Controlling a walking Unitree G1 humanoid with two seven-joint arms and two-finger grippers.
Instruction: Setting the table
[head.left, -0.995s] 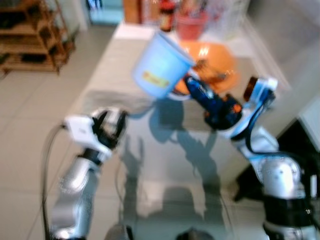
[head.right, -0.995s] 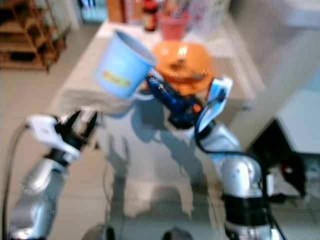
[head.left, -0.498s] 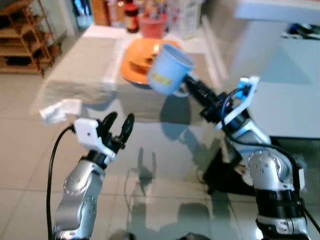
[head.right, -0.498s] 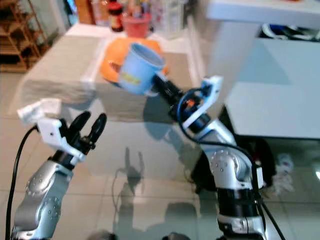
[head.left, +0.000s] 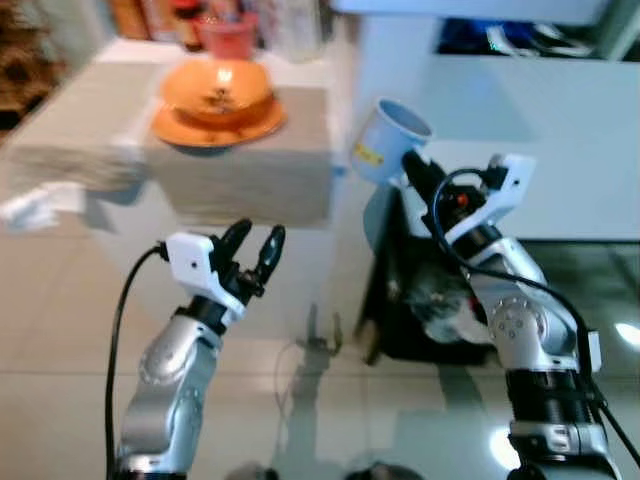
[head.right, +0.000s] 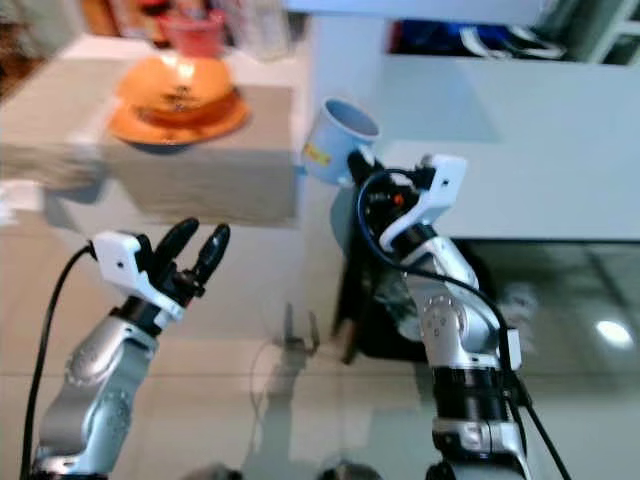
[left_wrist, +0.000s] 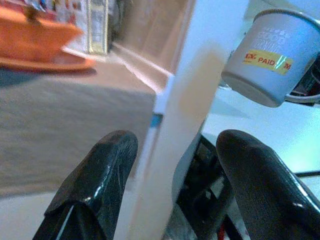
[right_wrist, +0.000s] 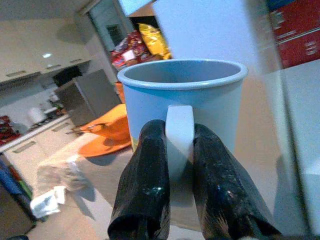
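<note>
Right gripper (right_wrist: 172, 165) pinches the handle of a light blue mug (head.left: 388, 142), both black fingers pressed against the handle's sides. Mug is held up in the air, tilted, mouth facing up and away from the robot, yellow sticker on its side. It hangs off the table, just beside the table's near right corner and in front of a white counter (head.left: 540, 120). Right arm is bent, elbow low, forearm reaching up and forward.

Left gripper (head.left: 255, 252) is empty, fingers spread apart, raised in front of the robot and well apart from the mug. Left wrist view looks between the two fingers (left_wrist: 100, 175) at the table edge and the mug's sticker side.

Table (head.left: 240, 175) carries a grey cloth and stands ahead and to the left of the robot. On it sits an orange bowl on an orange plate (head.left: 218, 105). Behind the plate a red cup (head.left: 228, 35) and some blurred jars. Something white and crumpled (head.left: 30, 205) at the table's left edge, too blurred to tell. Glossy tiled floor (head.left: 320, 400) below both arms, with reflections. Dark space under the white counter holds dark clutter, unclear what.
</note>
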